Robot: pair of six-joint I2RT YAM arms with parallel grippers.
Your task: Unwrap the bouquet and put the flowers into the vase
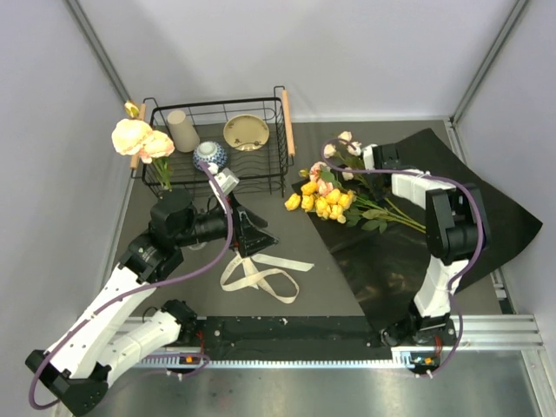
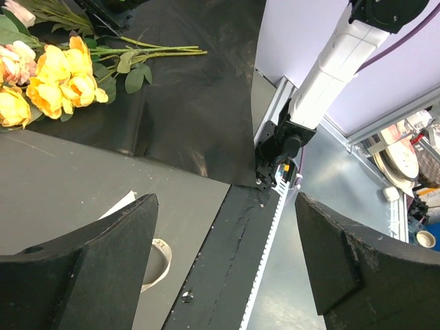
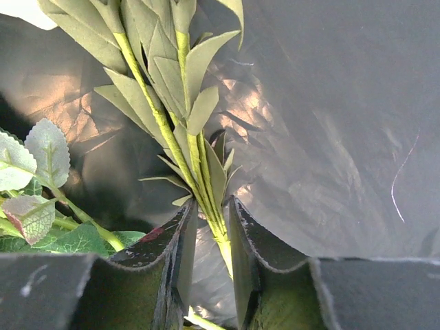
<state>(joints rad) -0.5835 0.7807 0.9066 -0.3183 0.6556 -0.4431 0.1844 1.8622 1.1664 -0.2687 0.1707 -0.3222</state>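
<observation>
Right jaws flank a leafy stem (image 3: pixel 161 124), bloom cut off.

Left arm (image 1: pixel 113 304) bent at the elbow and stretched low toward the middle, left gripper (image 2: pixel 227 227) held with fingers spread wide, right arm (image 1: pixel 452 226) folded up then forward, right gripper (image 3: pixel 213 210) closing around a flower stem (image 3: pixel 159 117)

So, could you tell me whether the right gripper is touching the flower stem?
Touching. The right wrist view shows the flower stem between the closing sides of the right gripper.
</observation>
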